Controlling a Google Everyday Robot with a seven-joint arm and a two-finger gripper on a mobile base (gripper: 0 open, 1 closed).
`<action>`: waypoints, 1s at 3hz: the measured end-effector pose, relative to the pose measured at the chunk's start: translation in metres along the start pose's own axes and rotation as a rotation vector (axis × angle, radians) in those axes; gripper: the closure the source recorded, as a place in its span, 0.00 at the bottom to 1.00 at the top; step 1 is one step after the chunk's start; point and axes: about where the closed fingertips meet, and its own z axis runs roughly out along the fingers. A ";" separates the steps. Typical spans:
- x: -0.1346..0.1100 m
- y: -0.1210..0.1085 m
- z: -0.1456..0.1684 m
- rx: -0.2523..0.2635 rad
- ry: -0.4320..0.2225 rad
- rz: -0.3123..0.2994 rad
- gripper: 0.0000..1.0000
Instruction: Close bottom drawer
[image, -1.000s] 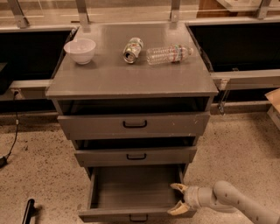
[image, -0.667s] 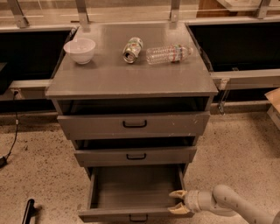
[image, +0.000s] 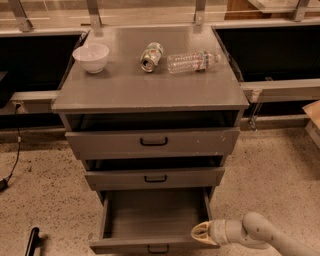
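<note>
The bottom drawer (image: 155, 216) stands pulled out at the lower centre of the frame, plain grey inside. The claw (image: 201, 233) sits at its front right corner — clenched or released, I cannot tell.

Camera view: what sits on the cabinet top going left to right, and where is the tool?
In order: white bowl → can on its side → plastic bottle lying down. The tool is low, at the open bottom drawer's front right corner.

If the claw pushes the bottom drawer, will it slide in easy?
Probably: the bottom drawer looks empty, so likely light. Its panels look stiff. The claw sits by its front corner, so it might twist a little.
</note>
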 end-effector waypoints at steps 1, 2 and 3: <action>-0.003 0.008 0.004 -0.015 -0.003 -0.005 1.00; -0.003 0.008 0.004 -0.015 -0.003 -0.005 1.00; -0.004 0.028 0.006 -0.028 0.022 -0.012 1.00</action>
